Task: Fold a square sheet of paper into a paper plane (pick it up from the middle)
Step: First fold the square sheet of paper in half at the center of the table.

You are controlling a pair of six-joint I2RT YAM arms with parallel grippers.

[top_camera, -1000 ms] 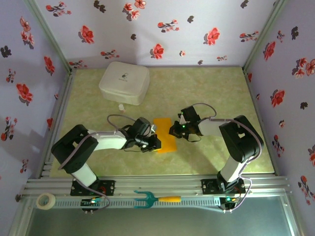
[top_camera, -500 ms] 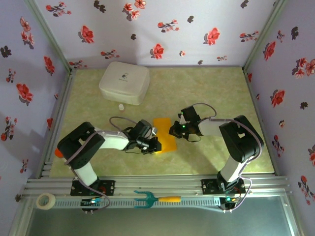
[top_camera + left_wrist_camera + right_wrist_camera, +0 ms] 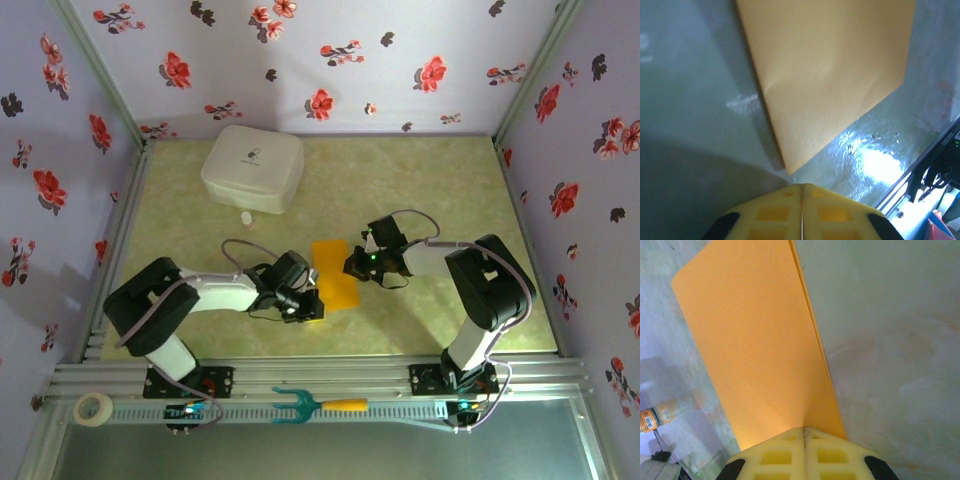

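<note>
Paper plane (image 3: 335,274): orange-yellow sheet, at this stage a flat folded rectangle w/ no dart shape. Lies on the surface between the two arms, long axis running near-to-far. Right wrist view shows a doubled layer along one long edge of the paper plane (image 3: 755,340).

Surface (image 3: 450,190): pale green marbled top, floral-papered walls on 3 sides.

White case (image 3: 252,167): rounded, lid down, far-left area, well apart from the paper.

L tool (image 3: 306,305) (image 3: 801,189): yellow fingers closed tight, nothing between them. Tip sits just beside the paper's near-left corner; can't tell if it touches.

R tool (image 3: 351,265) (image 3: 804,430): fingers closed together, no gap. Tip at the paper's right edge, over the sheet; can't tell whether it presses on it.

Hand fork (image 3: 315,404): teal tines, yellow handle, lying on the front rail between the arm bases.

Tape roll (image 3: 93,407): front rail, left end.

Small bottle (image 3: 246,216): just in front of the case, apart from the paper.
</note>
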